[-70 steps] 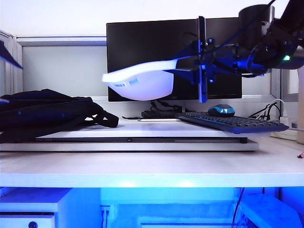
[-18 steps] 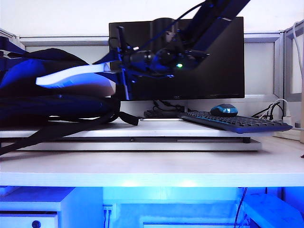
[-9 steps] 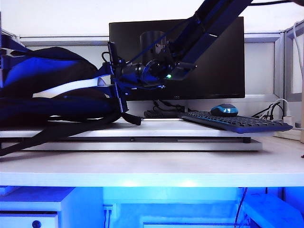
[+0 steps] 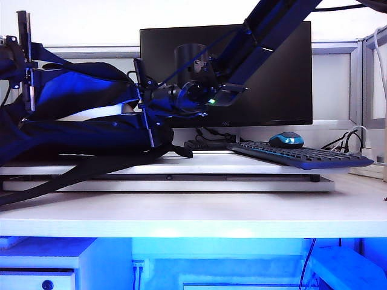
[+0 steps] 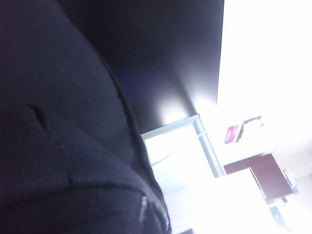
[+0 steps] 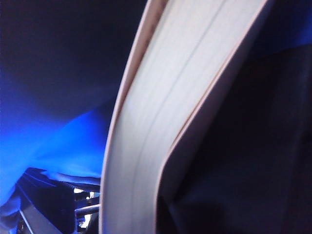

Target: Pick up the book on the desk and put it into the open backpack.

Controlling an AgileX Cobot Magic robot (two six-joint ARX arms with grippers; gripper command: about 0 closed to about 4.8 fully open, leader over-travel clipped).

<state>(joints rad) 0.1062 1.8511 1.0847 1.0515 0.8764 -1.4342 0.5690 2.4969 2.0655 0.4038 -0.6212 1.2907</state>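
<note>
1. Exterior view: the backpack (image 4: pixel 72 121) lies on its side at nine o'clock of the scene, on a raised white board (image 4: pixel 181 181) that sits on the desk (image 4: pixel 193 214). Its mouth faces three o'clock and is held open, bright blue lining showing.
2. Black straps trail from the pack toward seven o'clock across the board's front edge.
3. The right gripper (image 4: pixel 145 103) has reached across the middle to the pack's mouth. Its fingers are clamped on the spine end of the book (image 4: pixel 100 113), narrowly apart by the book's thickness.
4. The book lies near level, most of it inside the opening between the blue upper lining and the dark lower wall; only a pale strip shows.
5. Right wrist view: the book (image 6: pixel 165 122) fills the centre, white page edges between pinkish covers, blue lining on one side, dark fabric on the other. The fingers themselves are out of shot.
6. The left gripper (image 4: pixel 25 54) is at ten o'clock, at the top flap of the pack, jaws nearly closed and lifting the fabric.
7. Left wrist view: dark woven backpack fabric (image 5: pixel 58 136) pressed close to the lens; fingers not visible.
8. Behind, at twelve to one o'clock: a black monitor (image 4: pixel 272 72). At three o'clock on the board: a keyboard (image 4: pixel 296 156) and a mouse (image 4: pixel 285 139).
</note>
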